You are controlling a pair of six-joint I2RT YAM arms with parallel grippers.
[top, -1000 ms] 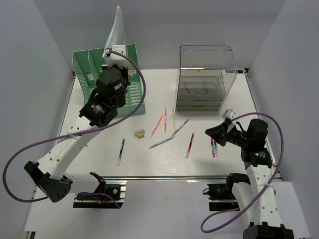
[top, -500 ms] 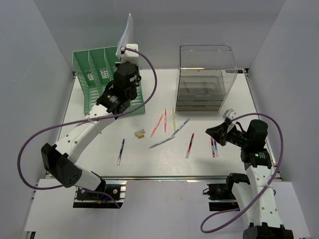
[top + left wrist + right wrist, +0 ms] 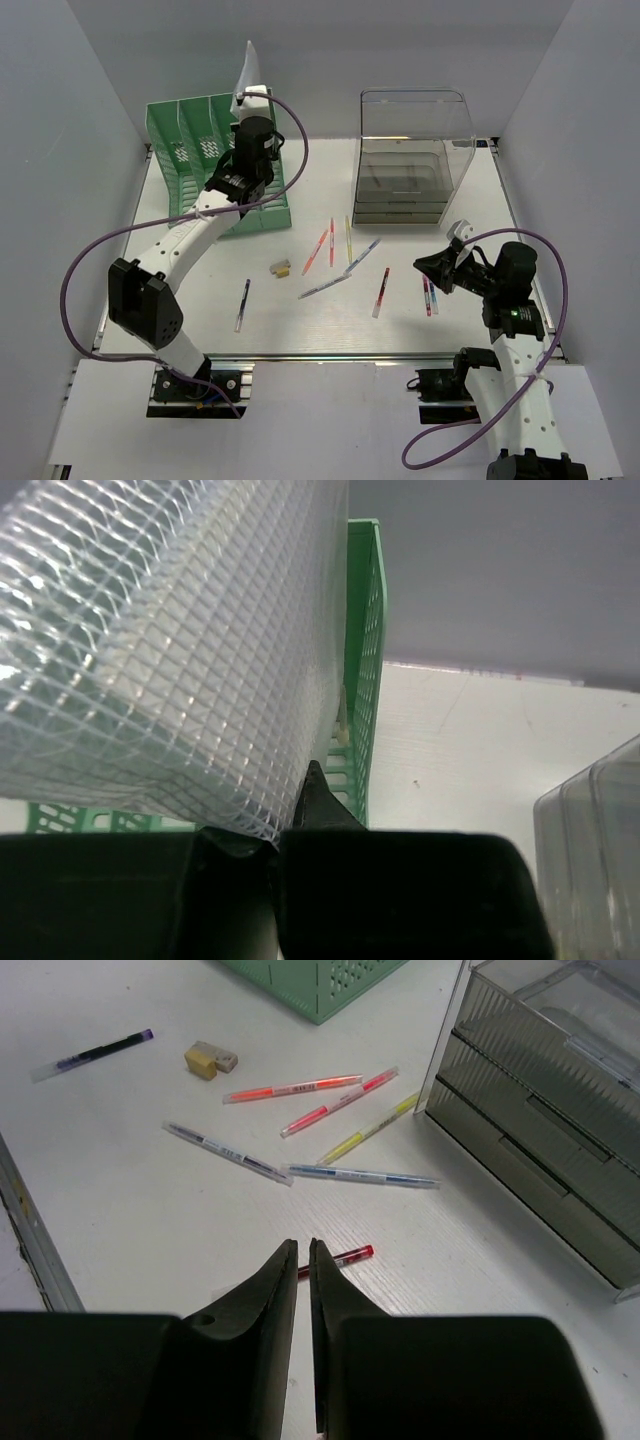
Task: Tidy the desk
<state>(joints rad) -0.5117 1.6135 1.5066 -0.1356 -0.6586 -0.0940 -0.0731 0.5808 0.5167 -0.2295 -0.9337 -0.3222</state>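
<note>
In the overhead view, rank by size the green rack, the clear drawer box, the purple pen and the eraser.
1. green rack and drawer box: about alike, too close to rank
2. purple pen
3. eraser

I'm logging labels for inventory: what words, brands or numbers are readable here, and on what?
None is readable.
Orange pen: dark barrel print, too small to read.
Clear pen: dark marks, too blurred to read.
Mesh pouch, green file rack, drawer box: no text visible.
</note>
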